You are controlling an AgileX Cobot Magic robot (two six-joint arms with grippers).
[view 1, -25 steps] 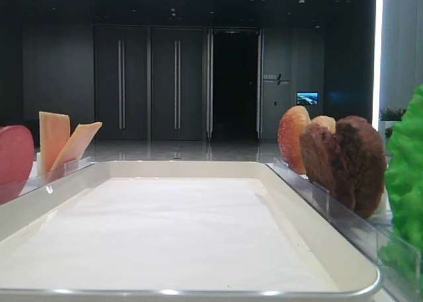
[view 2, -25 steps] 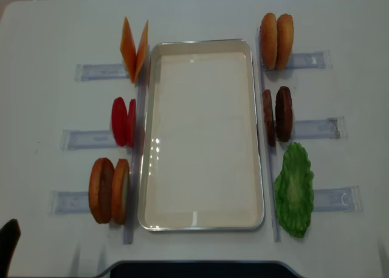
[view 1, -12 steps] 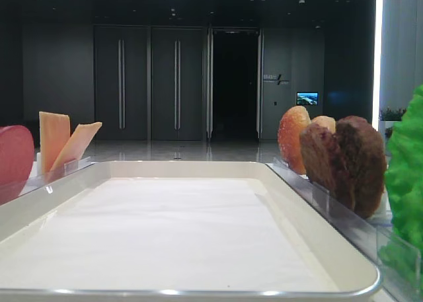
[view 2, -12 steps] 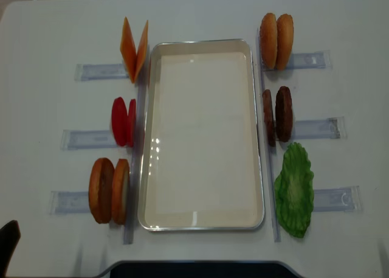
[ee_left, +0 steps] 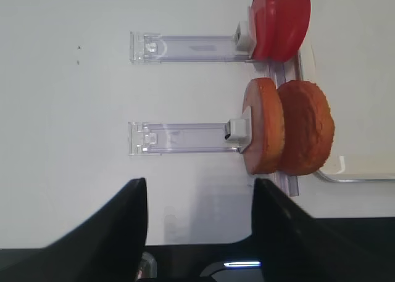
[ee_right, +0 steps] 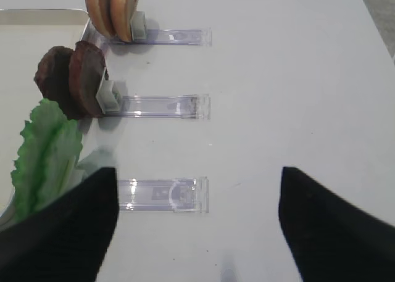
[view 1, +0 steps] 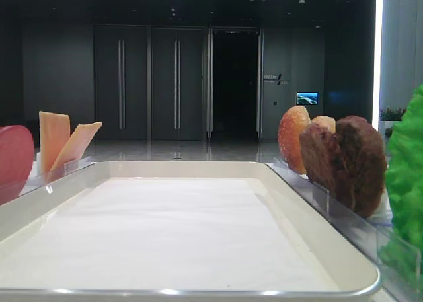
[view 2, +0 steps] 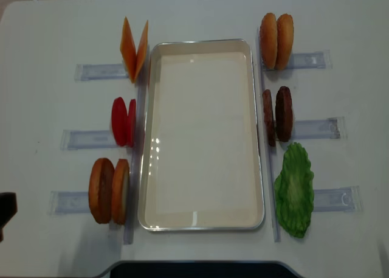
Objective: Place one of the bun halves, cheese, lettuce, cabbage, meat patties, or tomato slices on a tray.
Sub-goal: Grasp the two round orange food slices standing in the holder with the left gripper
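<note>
Step in hand: we judge this the approach; nothing lies on the tray [view 2: 200,47] yet, only its paper liner.
Left gripper [ee_left: 200,223]: released, jaws apart with nothing between them, hovering over bare table at the bun pair's 9 o'clock in the overhead view.
Right gripper [ee_right: 197,223]: spread wide, grasping nothing, near the lettuce [ee_right: 46,152].
Bun halves [view 2: 109,190]: upright in their clear holder at the tray's 8 o'clock, just beside its rim.
Tomato slices [view 2: 123,121]: at the tray's 9 o'clock.
Next move: we would bring the left jaws around one bun disc's edges, close, lift, then carry it toward the middle of the tray.
</note>
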